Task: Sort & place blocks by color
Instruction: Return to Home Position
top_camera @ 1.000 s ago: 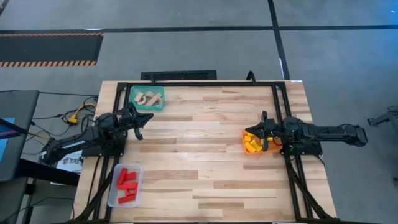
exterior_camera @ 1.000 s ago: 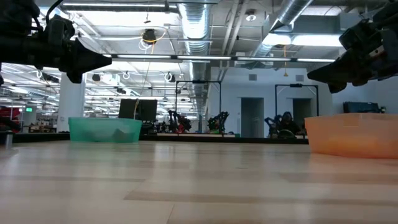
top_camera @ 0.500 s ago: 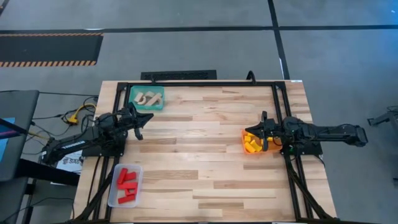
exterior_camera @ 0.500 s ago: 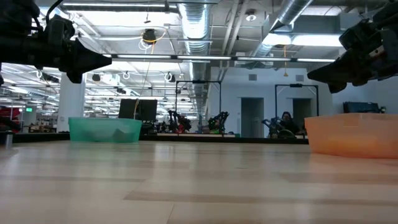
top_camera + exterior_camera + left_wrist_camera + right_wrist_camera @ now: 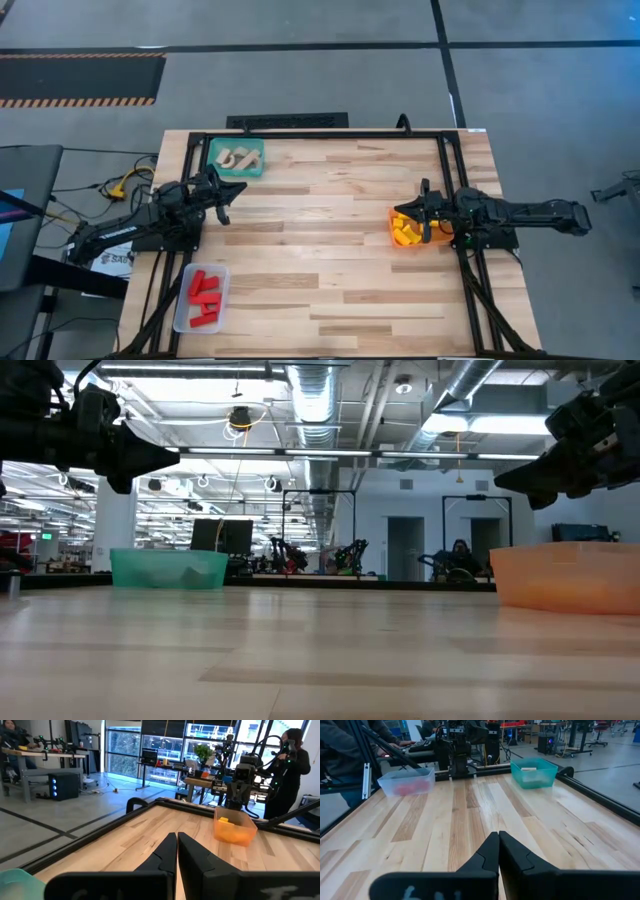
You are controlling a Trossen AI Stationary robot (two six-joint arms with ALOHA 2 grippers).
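Observation:
The blocks lie sorted in three trays. Pale wood blocks [image 5: 236,157] sit in the teal tray [image 5: 256,168] at the far left. Red blocks [image 5: 205,292] fill the clear tray [image 5: 181,312] at the near left. Yellow blocks [image 5: 404,232] rest in the orange tray [image 5: 393,226] at the right. My left gripper [image 5: 226,196] hovers shut above the table's left side, between the teal and clear trays. My right gripper [image 5: 424,212] hovers shut over the orange tray. Both are empty.
Bare wooden tabletop [image 5: 320,240] spreads between the two arms. A black frame [image 5: 300,133] runs along the table's edges. People and workbenches show in the room beyond the table.

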